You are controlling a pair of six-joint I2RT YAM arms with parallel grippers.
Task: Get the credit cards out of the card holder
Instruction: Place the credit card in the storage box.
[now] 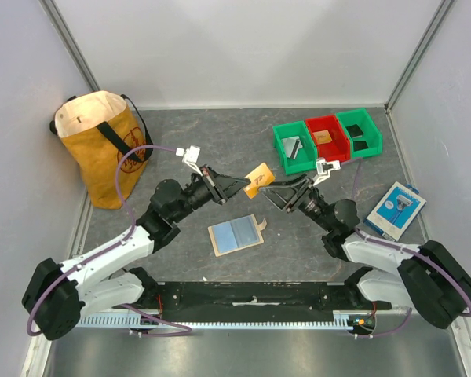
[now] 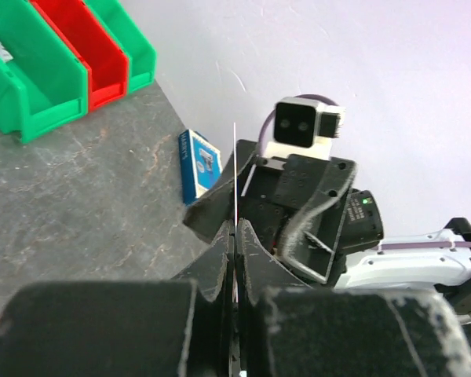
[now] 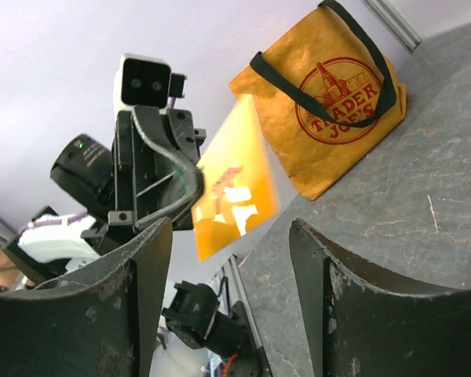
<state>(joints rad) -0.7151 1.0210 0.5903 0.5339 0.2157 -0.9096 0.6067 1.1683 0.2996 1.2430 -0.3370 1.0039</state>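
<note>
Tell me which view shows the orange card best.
Right wrist: the orange card turns its broad face to that camera, large and unobstructed, though a little blurred. Top external shows it small, pinched by the left end effector. Left wrist sees it only edge-on, a thin line between the shut fingers.

The left arm (image 1: pixel 110 263) and right arm (image 1: pixel 373 250) had white link shells between black joint housings and stood on a black base plate (image 1: pixel 251 296). From that plate, a purple cable (image 1: pixel 124 169) ran along each arm. Each wrist bore a white two-lens camera module (image 2: pixel 306 126). The left gripper (image 1: pixel 247 186) and right gripper (image 1: pixel 268 196) had black fingers (image 3: pixel 137 314) with scuffed pale edges. A green indicator lamp (image 2: pixel 364 201) glowed on a wrist housing.
</note>
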